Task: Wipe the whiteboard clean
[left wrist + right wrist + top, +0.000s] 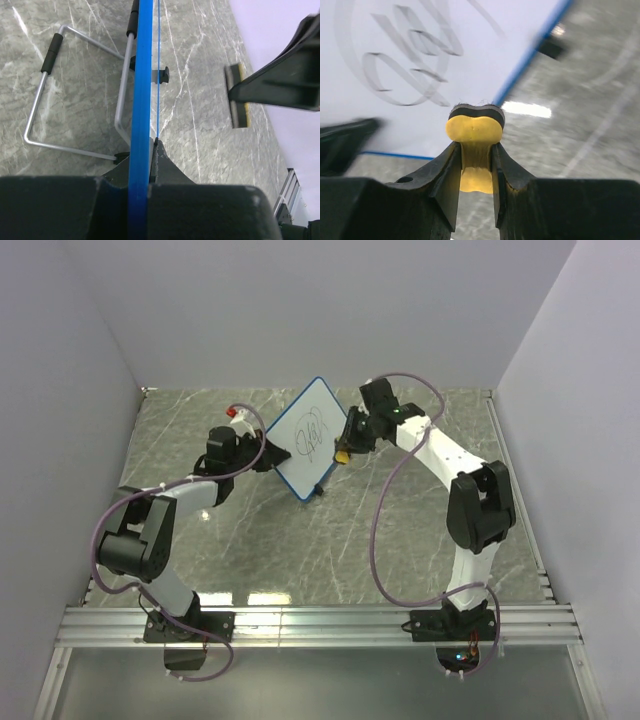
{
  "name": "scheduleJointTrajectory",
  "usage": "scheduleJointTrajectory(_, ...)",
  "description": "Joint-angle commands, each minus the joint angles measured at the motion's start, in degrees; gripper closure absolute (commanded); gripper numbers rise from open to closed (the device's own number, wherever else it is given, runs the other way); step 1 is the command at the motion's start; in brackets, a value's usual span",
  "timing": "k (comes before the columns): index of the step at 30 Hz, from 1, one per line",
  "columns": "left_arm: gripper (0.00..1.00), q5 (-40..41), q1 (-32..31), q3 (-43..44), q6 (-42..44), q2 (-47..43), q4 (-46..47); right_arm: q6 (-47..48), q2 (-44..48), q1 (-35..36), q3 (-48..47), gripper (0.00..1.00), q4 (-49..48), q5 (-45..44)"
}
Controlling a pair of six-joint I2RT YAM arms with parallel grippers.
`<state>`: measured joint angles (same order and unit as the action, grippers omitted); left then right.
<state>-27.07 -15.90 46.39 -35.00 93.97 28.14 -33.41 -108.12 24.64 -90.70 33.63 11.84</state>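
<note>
While gripped along its blue frame, sits just above the centre of the overhead view as a tilted diamond: the whiteboard (308,437), with a black scribble (312,436) looping across its white face. Cannot tell whether resting on the grey marbled desk (250,540) or lifted clear of it. Clenched on the frame's lower-left edge, left of centre in that view: the left claw (266,454). Seen again at bottom centre of the left wrist view, the left claw (145,150) shut on the blue edge of the whiteboard (142,75), which runs straight up the frame. To the left of that edge, a bent wire stand (45,115); just to its right, a small black foot (164,75). Squeezed tight on a yellow eraser (343,454) beside the board's right edge: the right claw (349,440). At lower centre of the right wrist view, the right claw (476,155) pinching the eraser (475,125) so that the sponge bulges, with a black felt layer on the far end. Behind it, filling the upper left, the whiteboard (420,30) and the blurred scribble (410,65). At right in the left wrist view, the eraser (239,102) held apart from the board, dark side towards it.
</note>
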Motion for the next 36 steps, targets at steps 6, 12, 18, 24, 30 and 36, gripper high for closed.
scheduleJointTrajectory(6,1.0,2.6,-2.4,-6.0,1.0,5.4,-21.0,-1.5,-5.4,2.6,-12.3,1.0,-4.9,12.5)
scheduleJointTrajectory(12,1.0,3.4,-3.6,-6.6,0.9,6.1,-21.0,-5.0,-12.3,6.9,-20.9,1.0,-5.8,15.8)
scheduleJointTrajectory(18,1.0,3.7,-4.9,-6.5,1.5,6.7,-22.0,-7.6,-17.0,8.9,-24.6,1.0,-6.7,16.6)
scheduleJointTrajectory(24,1.0,3.1,-6.2,-6.6,2.1,6.9,-22.9,-8.5,-18.0,8.7,-23.0,1.0,-7.3,15.2)
scheduleJointTrajectory(30,1.0,3.6,-7.1,-7.0,2.2,5.9,-23.1,-9.8,-14.6,6.2,-11.1,1.0,-10.5,13.2)
scheduleJointTrajectory(36,1.0,3.5,-7.2,-7.5,2.0,5.5,-23.2,-7.0,-14.5,2.8,-5.8,1.0,-8.6,12.3)
